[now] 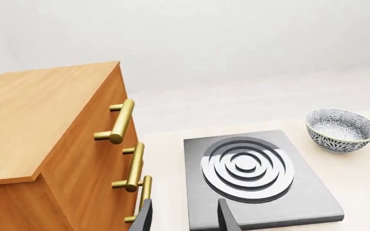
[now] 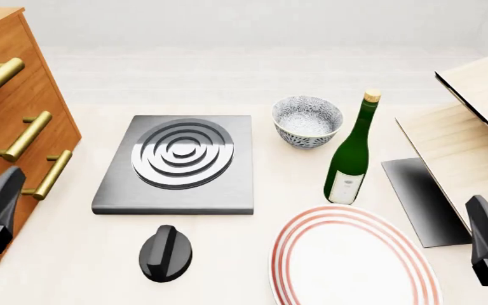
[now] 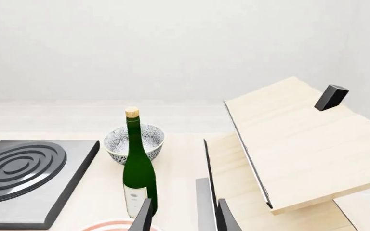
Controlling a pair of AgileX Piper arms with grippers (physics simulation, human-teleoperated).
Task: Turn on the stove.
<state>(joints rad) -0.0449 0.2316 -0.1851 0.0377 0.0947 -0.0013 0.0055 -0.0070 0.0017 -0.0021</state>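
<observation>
The stove [image 2: 176, 184] is a flat dark grey slab with silver burner rings, left of centre on the table. Its black ridged knob [image 2: 166, 253] lies on the table just in front of the slab. The stove also shows in the left wrist view [image 1: 256, 192] and in the right wrist view [image 3: 31, 183]. My left gripper [image 2: 7, 184] is open and empty, low at the left, beside the cabinet and well left of the knob. Its fingers [image 1: 227, 219] frame the stove's near edge. My right gripper [image 2: 481, 219] is open and empty at the far right. The knob is out of both wrist views.
A wooden cabinet [image 2: 7, 95] with gold handles stands left of the stove. A patterned bowl [image 2: 307, 119] and a green bottle [image 2: 350, 152] stand right of it. A white plate with red rings [image 2: 354, 260] lies at the front. A tilted wooden rack [image 2: 473, 133] is at the right.
</observation>
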